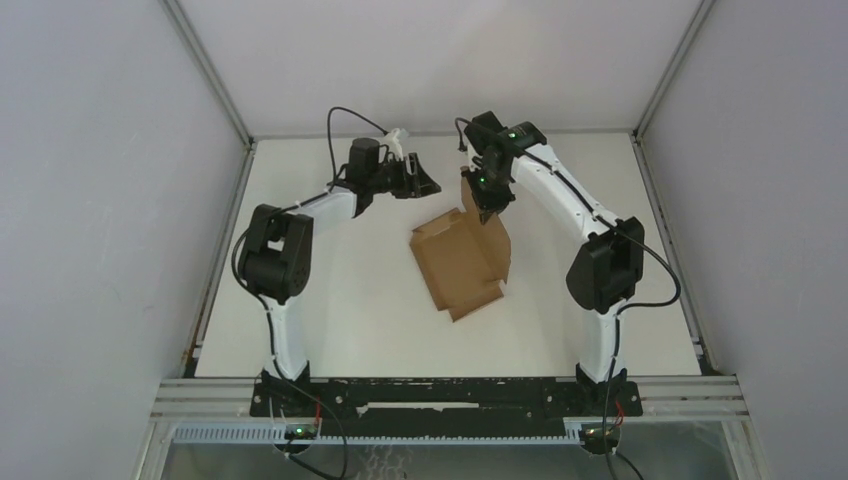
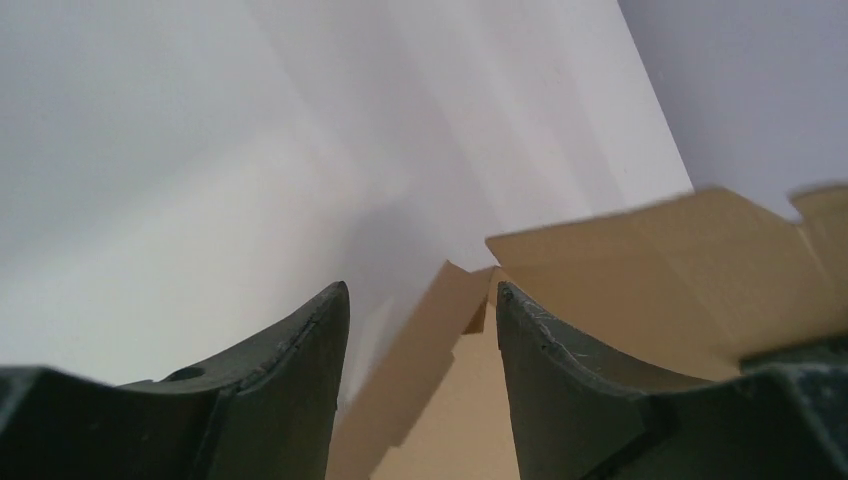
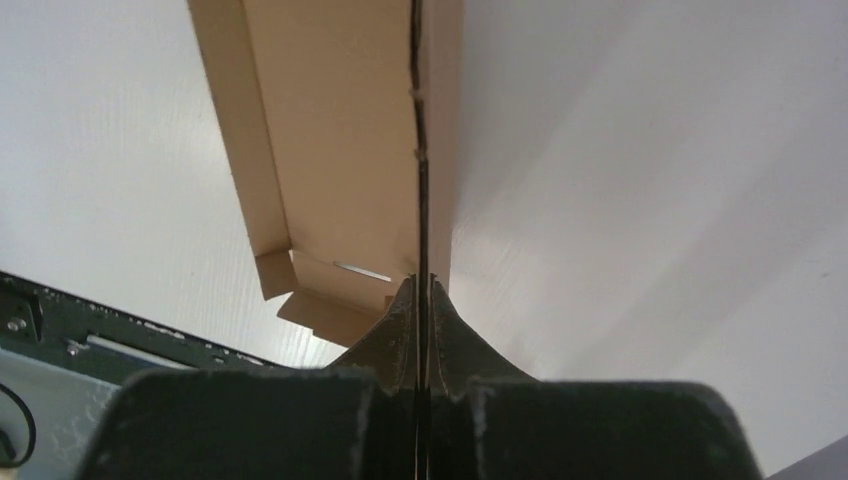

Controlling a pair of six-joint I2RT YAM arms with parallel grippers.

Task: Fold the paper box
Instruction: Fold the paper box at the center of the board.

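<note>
The paper box (image 1: 460,262) is a brown die-cut cardboard sheet lying mid-table, its far right flap raised. My right gripper (image 1: 489,212) is shut on that raised flap's edge; in the right wrist view the cardboard (image 3: 340,150) runs edge-on between the closed fingertips (image 3: 422,285). My left gripper (image 1: 430,184) is open and empty, hovering just left of the box's far corner. In the left wrist view the box (image 2: 650,280) and a small flap show between and beyond the spread fingers (image 2: 310,340).
White enclosure walls stand at the back and sides of the table (image 1: 330,300). A black rail (image 1: 450,395) with the arm bases runs along the near edge; it also shows in the right wrist view (image 3: 120,330).
</note>
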